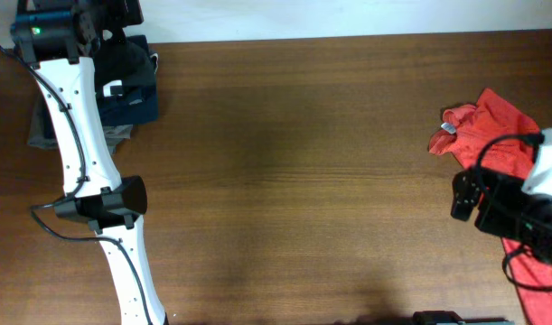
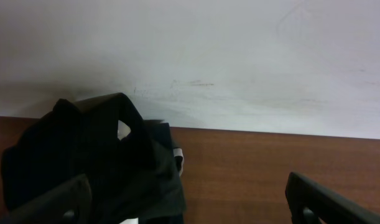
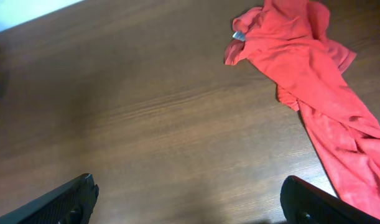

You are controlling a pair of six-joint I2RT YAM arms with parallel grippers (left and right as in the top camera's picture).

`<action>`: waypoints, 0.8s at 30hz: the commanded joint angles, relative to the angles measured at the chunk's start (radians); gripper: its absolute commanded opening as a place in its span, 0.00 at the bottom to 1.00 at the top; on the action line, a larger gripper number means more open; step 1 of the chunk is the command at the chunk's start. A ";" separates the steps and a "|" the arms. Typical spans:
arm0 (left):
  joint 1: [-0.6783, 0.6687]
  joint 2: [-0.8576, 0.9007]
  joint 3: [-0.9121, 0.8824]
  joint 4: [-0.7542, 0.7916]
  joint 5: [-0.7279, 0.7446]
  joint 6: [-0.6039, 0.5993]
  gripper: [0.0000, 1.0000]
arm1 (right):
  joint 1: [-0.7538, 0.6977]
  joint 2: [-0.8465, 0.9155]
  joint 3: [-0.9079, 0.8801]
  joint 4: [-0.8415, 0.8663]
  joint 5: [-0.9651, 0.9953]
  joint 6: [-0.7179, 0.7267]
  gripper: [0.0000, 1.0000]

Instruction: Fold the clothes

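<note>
At the table's (image 1: 303, 181) far-left corner, the left gripper (image 2: 190, 208) hangs spread wide over a bunched black garment (image 2: 90, 162); at the right edge, the right gripper (image 3: 190, 205), likewise spread and empty, hovers near the crumpled orange-red shirt (image 3: 314, 81), not yet folded.

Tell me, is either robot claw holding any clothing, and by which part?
Nothing is held. The left gripper is open by the black garment, and the right gripper is open near the orange-red shirt, with no fabric between their fingers.
</note>
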 commanded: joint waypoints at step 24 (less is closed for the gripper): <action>0.002 0.003 -0.002 -0.145 0.003 0.001 0.99 | -0.003 -0.042 -0.011 -0.006 0.016 0.009 0.99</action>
